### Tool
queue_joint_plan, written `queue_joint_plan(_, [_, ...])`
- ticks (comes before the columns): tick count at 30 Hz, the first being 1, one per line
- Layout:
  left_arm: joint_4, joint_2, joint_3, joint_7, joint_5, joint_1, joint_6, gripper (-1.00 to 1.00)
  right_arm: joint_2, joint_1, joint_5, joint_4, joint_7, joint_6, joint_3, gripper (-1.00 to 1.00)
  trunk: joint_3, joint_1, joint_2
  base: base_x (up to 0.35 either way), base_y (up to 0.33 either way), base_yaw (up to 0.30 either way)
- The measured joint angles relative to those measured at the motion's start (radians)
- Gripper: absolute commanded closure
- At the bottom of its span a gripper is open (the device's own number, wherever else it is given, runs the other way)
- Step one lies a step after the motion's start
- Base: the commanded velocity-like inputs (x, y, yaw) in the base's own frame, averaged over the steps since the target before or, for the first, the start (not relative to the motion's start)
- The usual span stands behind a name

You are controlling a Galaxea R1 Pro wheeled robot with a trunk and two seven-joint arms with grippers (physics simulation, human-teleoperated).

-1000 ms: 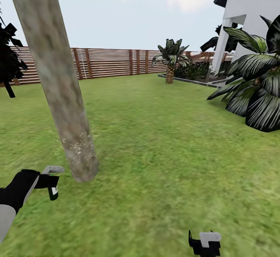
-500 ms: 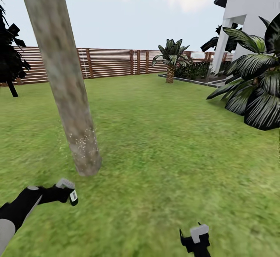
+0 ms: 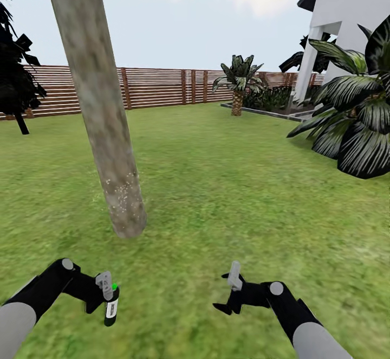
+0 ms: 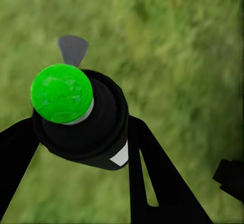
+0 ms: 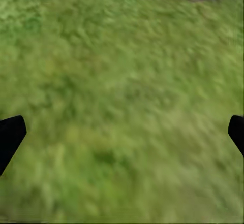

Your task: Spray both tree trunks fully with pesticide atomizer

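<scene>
At the far left my left gripper point(image 3: 103, 296) hangs low over the lawn point(image 3: 227, 185), clenched on the pesticide atomizer point(image 3: 110, 300); the dark body points down and the pale head sits at the fingers; in the left wrist view the atomizer point(image 4: 84, 117) sits between both black fingers, a green cap facing the camera. Just ahead rises one tree point(image 3: 103, 109), its trunk mottled beige and grey, with pale specks only on a band near the base; the coverage looks far from complete to me. To spray well I should lift the atomizer, turn its nozzle square to the bark, stay near, and sweep along the trunk and around it. Further right my right gripper point(image 3: 230, 294) hovers over grass, released and carrying nothing.
</scene>
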Motion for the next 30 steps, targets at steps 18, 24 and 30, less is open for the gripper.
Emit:
queue_joint_plan(18, [0.001,-0.234,-0.084,0.015,-0.178,-0.003,0.009,1.0,0.084,-0.001,-0.004,-0.002,0.028,0.0,0.26,1.0,0.0,0.0,0.0,0.0,0.0,0.0])
queue_joint_plan(24, [0.002,-0.264,-0.124,0.02,-0.181,0.003,0.011,1.0,0.128,-0.001,-0.005,-0.021,0.027,0.0,0.261,1.0,0.0,0.0,0.0,0.0,0.0,0.0])
queue_joint_plan(30, [0.002,-0.279,-0.125,0.019,-0.178,0.009,0.01,1.0,0.139,-0.001,-0.007,-0.027,0.026,0.0,0.261,1.0,0.0,0.0,0.0,0.0,0.0,0.0])
